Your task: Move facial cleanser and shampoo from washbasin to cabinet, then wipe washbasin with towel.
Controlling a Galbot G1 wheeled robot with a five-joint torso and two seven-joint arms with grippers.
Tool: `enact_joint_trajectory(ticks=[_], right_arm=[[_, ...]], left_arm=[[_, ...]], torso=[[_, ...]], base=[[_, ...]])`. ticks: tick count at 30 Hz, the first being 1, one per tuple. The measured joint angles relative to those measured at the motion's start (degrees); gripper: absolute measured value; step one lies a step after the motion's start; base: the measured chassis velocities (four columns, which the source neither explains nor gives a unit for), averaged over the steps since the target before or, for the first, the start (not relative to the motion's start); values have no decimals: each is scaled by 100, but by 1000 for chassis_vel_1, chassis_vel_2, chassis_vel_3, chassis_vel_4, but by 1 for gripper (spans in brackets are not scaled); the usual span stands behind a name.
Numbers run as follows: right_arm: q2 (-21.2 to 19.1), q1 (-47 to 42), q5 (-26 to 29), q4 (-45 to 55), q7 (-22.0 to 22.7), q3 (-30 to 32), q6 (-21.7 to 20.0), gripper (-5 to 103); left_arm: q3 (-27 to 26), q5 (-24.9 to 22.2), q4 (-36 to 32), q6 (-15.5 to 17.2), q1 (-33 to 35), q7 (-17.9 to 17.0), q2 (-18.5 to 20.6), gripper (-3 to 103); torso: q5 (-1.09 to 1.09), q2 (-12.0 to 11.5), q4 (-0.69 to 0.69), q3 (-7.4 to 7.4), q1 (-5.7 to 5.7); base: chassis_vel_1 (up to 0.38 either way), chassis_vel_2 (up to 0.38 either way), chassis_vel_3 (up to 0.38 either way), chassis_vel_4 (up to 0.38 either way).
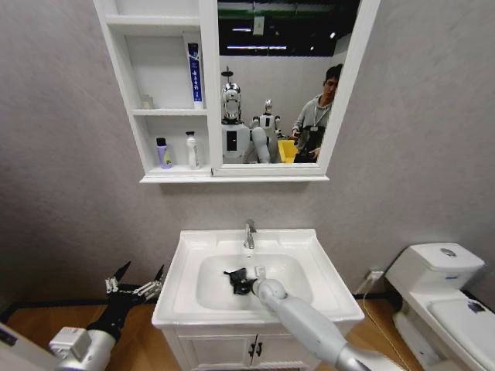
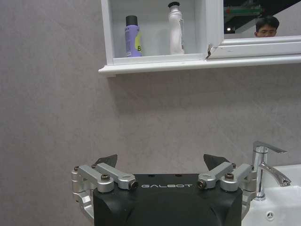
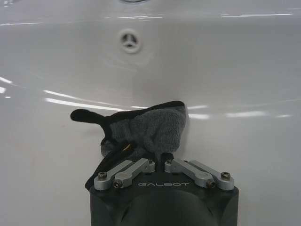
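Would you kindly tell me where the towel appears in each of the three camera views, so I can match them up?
Head view: the towel lies inside the washbasin bowl, at the tip of the right gripper.
Left wrist view: not in it.
Right wrist view: the towel sits bunched against the bowl's white wall, clamped in the right gripper.
Shared landmark: the white washbasin itself, its corner beside the chrome tap in the left wrist view.

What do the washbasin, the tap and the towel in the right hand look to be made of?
Washbasin: glazed white ceramic, judging by its glossy streak reflections. Tap: chrome-finished metal, mirror-bright. Towel: dark grey fuzzy cloth, probably terry or microfibre, with a black bound edge; it is clamped in the right hand inside the bowl. The left hand waits open beside the basin.
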Motion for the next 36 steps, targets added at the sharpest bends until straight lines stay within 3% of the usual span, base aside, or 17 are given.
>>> enact_joint_trajectory(ticks=[4,8,12,13,18,24,26,29,33,36], right_arm=[[-317,-100,-86,81,-37,146,0,4],[-327,-138,-97,111,-139,192,25,4],[51,-144,93,201,-510,13,222,4],[362,-135,130,211,-570,-44,335,4],[744,-91,58,41,-464,-54,364,4],[431,-174,-426,-41,-312,227,404,4],[-30,-271,-827,-32,-267,385,408,4],[-313,-352,-885,94,-244,452,305,4],[-263,-343,-896,47,-288,460,298,4],[266,-117,-435,-140,-498,143,440,4]], left_arm=[[0,0,0,0,0,0,0,100],[0,0,0,0,0,0,0,100],[0,0,0,0,0,0,0,100],[0,0,0,0,0,0,0,100],[0,0,0,0,0,0,0,100],[0,0,0,0,0,0,0,100],[0,0,0,0,0,0,0,100],[0,0,0,0,0,0,0,100],[0,0,0,0,0,0,0,100],[0,0,0,0,0,0,0,100]], torso=[[-4,2,0,-1,-1],[-5,1,-1,-1,-1],[0,-1,0,2,0],[-1,-1,4,2,0],[-2,-1,7,2,0],[-1,0,1,1,0],[-2,0,-1,1,0],[-4,0,-1,-1,-1],[-6,1,-2,-1,-1],[2,0,3,2,0]], base=[[0,0,0,0],[0,0,0,0],[0,0,0,0],[0,0,0,0],[0,0,0,0],[0,0,0,0],[0,0,0,0],[0,0,0,0],[0,0,0,0],[0,0,0,0]])
